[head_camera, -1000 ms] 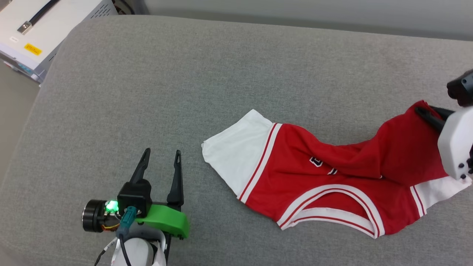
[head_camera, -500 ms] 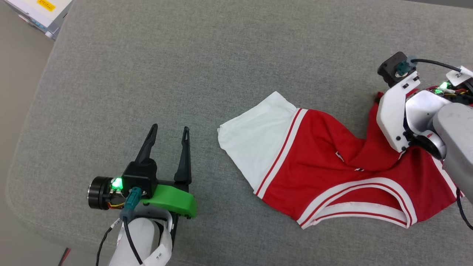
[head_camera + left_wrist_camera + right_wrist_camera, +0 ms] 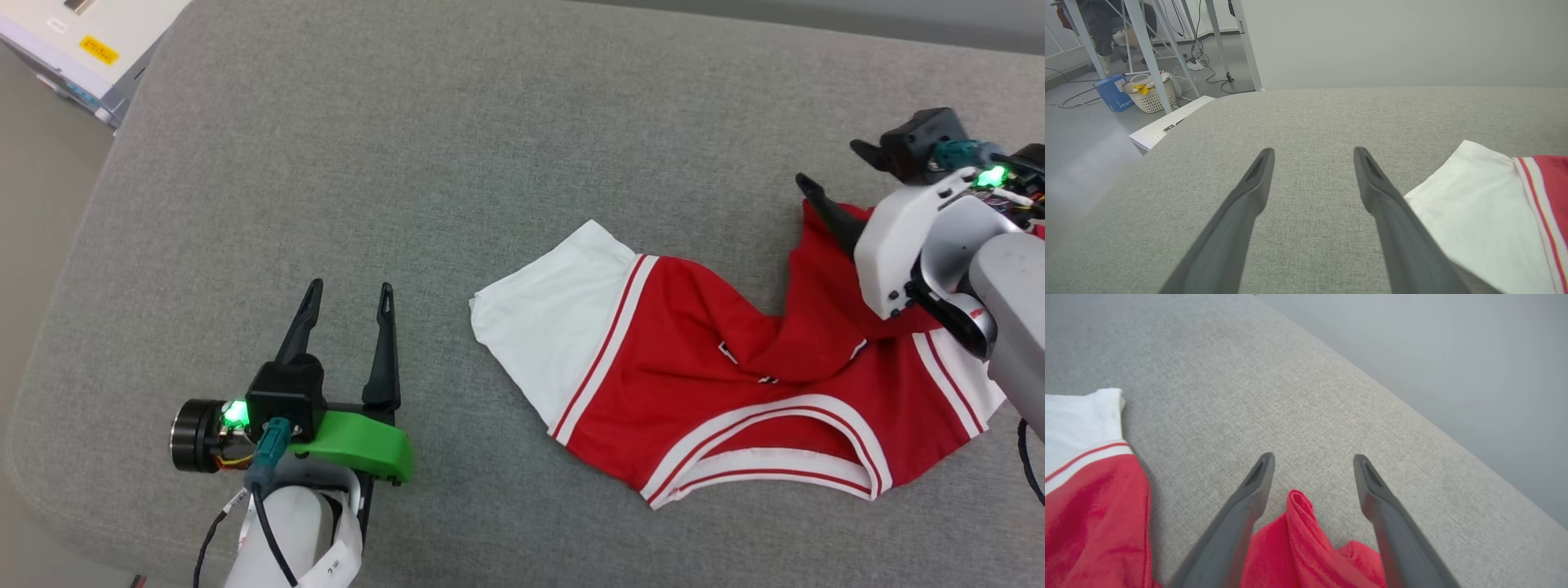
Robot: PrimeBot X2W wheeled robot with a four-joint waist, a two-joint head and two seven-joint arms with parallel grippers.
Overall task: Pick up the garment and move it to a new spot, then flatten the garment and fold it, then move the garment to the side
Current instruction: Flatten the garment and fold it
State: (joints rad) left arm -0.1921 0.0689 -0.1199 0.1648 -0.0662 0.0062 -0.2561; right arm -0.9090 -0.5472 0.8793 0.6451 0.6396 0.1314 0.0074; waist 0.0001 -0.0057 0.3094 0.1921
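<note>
The garment point(image 3: 694, 367) lies crumpled on the grey cushion, a white sleeve at its left end and the white-edged neckline toward the front. Its far right corner stands up in a red fold point(image 3: 1298, 522) between the spread fingers of my right gripper point(image 3: 833, 167), which is open; in the right wrist view point(image 3: 1313, 459) neither finger presses the fold. My left gripper point(image 3: 349, 287) hovers open and empty over the cushion a short way left of the white sleeve point(image 3: 1474, 196); the left wrist view point(image 3: 1312, 151) has bare fabric between its fingers.
The grey cushion point(image 3: 408, 147) ends in a rounded edge on the left, with floor beyond. A white box point(image 3: 82, 41) sits past the far left corner. A laundry basket point(image 3: 1151, 96), a blue box point(image 3: 1112, 92) and metal frame legs stand on the floor there.
My right gripper has opened and let go of the red corner it was pinching. The head camera has shifted; the left gripper stays open in the same spot.
</note>
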